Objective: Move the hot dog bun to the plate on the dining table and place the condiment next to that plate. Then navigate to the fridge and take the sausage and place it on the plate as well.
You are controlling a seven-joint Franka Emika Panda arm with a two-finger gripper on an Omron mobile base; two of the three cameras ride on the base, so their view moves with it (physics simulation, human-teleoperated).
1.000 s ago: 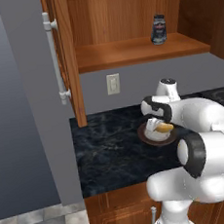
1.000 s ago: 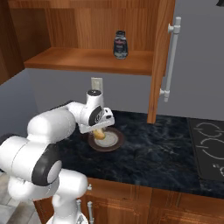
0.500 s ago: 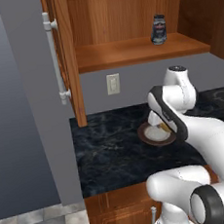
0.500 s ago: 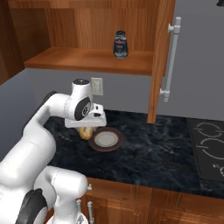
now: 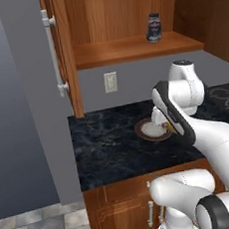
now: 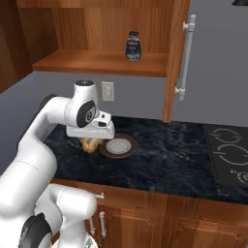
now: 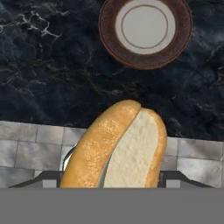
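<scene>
Hot dog bun [image 7: 118,146] sits clamped between the gripper's [image 6: 91,143] wide-set jaws, lifted off the brown dish [image 7: 145,30] at twelve o'clock in the hand view. First step in hand: carrying. Next, I judge, comes driving to the dining table's plate.

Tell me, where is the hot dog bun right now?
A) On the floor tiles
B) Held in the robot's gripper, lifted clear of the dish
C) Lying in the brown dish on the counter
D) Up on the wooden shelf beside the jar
B: the hot dog bun sits between the fingers of the gripper, while the brown dish lies bare on the counter.
</scene>
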